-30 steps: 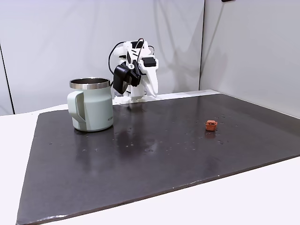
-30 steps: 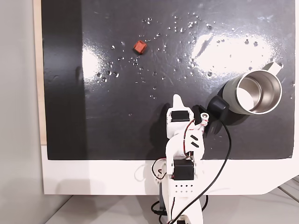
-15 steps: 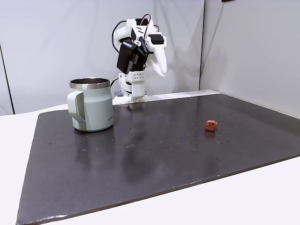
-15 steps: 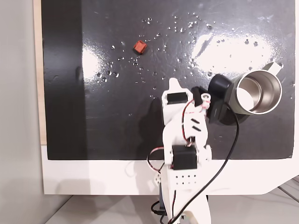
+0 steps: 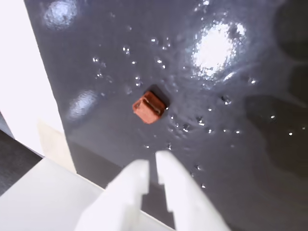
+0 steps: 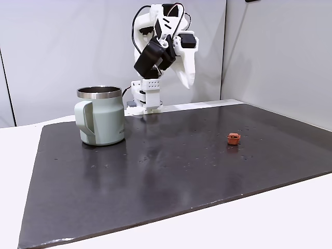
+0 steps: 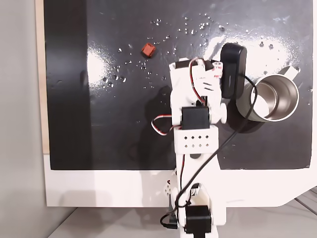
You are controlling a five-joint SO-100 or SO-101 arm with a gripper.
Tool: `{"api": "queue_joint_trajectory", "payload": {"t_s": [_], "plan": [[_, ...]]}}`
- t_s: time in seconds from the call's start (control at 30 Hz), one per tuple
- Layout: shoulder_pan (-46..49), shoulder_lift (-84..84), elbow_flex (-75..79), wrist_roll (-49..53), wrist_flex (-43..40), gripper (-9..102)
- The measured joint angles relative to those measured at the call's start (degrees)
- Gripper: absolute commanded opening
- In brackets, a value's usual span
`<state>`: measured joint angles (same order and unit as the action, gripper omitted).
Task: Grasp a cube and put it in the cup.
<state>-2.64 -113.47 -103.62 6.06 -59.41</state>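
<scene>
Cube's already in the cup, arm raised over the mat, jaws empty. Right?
Not quite. The cube is not in the cup; it lies on the dark mat, well apart from the cup, as both fixed views show. The rest holds: the arm is raised over the mat and the gripper jaws are empty.

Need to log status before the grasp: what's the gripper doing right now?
Gripper: nearly shut, holding nothing, raised above the mat; the cube lies untouched ahead of it.

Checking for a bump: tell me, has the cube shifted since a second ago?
No. The cube sits at the same spot on the dark mat, equally far from the cup.
</scene>
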Motion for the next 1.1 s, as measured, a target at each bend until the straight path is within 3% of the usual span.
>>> {"api": "queue_joint_trajectory", "payload": {"t_s": [0.23,0.47,1.1], "plan": [[-0.44,13.54,14.5,3.69,-5.45,0],[-0.79,29.09,34.98,6.42,-16.17,0],[-6.15,55.2,75.06,2.81,-41.13,0]]}}
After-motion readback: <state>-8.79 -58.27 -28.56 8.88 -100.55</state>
